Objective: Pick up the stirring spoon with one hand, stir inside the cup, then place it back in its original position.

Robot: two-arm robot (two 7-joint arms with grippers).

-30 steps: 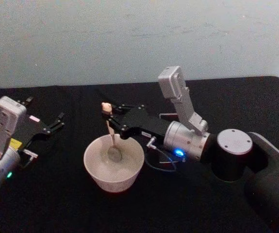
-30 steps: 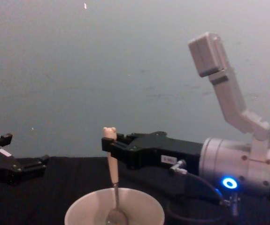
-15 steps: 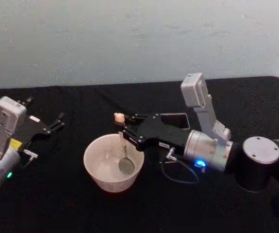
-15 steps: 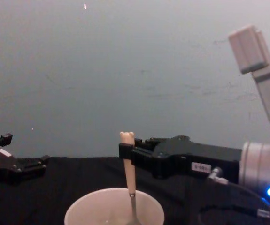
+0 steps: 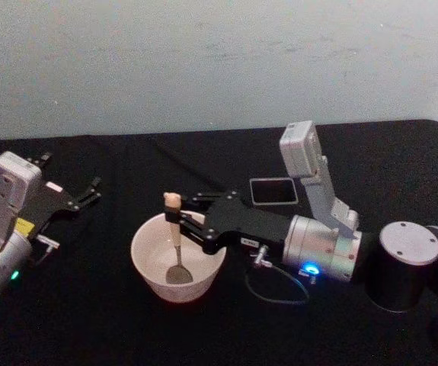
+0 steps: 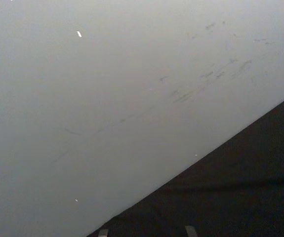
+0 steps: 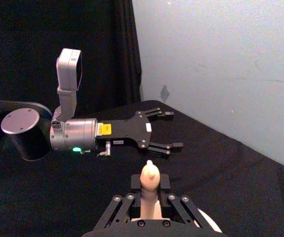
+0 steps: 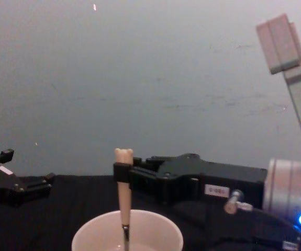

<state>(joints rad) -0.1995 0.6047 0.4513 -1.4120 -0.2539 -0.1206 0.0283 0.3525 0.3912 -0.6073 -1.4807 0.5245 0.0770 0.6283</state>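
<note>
No writing can be read. The right hand has a small white label and the left hand a yellow label, both with print too small to read.

The cup has its mouth partly taken: the spoon stands about the middle of it, clamped by the right gripper, whose black fingers reach in over the right rim. The right arm behind it blocks the whole right approach, with a cable loop hanging from the arm just beside the cup and the dark box just behind the arm. The left part of the cup's mouth is open from above. Open black table lies left of, in front of and behind the cup; the left gripper, fingers spread, sits well apart at the left edge
</note>
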